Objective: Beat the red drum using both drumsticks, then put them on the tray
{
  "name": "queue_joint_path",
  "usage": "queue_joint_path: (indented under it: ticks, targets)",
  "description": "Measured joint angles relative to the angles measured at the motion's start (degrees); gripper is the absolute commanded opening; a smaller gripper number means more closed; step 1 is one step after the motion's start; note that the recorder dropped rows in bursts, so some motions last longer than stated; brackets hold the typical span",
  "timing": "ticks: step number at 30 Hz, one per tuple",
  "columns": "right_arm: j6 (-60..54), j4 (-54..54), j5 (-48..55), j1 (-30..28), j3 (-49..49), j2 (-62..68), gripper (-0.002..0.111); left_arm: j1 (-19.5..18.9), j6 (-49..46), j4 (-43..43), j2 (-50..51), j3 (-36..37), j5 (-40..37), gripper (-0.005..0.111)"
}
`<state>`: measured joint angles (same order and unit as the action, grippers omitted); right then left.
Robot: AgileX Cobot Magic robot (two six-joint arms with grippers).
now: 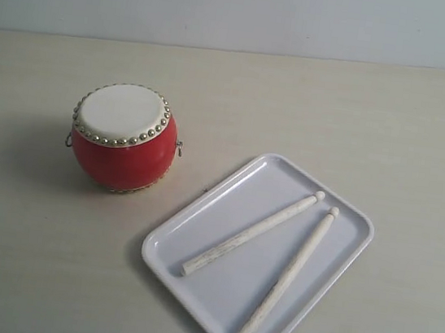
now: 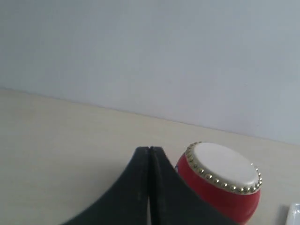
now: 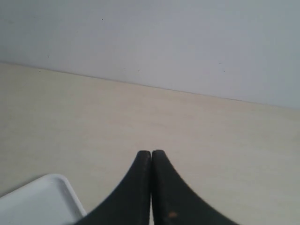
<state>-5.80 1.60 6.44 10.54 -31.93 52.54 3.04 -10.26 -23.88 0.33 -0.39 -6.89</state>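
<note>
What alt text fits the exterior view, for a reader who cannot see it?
Two pale wooden drumsticks lie in a narrow V inside a white tray on a light table. A small red drum with a cream skin stands upright on the table, left of the tray and apart from it.

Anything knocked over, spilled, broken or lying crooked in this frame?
Nothing stands out. The red drum stands upright on the table, the drumsticks lie wholly inside the tray, and the left gripper and right gripper are shut and empty.
</note>
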Motion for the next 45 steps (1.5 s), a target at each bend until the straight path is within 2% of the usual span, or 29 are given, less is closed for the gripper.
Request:
queue_joint_path:
  ticks: [7,15,17,18,20,22,45]
  targets:
    - [0.0,0.0,0.0,0.0,0.0,0.0,0.000,-5.6,-0.1,0.7,0.0,0.4,-1.9,0.000]
    - [0.0,0.0,0.0,0.0,0.0,0.0,0.000,-6.0,-0.1,1.1,0.0,0.4,2.9,0.000]
    - [0.0,0.0,0.0,0.0,0.0,0.0,0.000,-6.0,5.3,7.9,0.0,0.4,3.1,0.000]
    - [0.0,0.0,0.0,0.0,0.0,0.0,0.000,-6.1,14.8,18.0,0.0,0.4,2.3,0.000]
    - [0.0,0.0,0.0,0.0,0.0,0.0,0.000,-6.3,23.7,26.4,0.0,0.4,0.4,0.000]
    - [0.0,0.0,0.0,0.0,0.0,0.0,0.000,-6.3,25.7,28.9,0.0,0.4,-1.9,0.000]
    - [0.0,0.0,0.0,0.0,0.0,0.0,0.000,-6.3,26.7,29.8,0.0,0.4,-3.6,0.000]
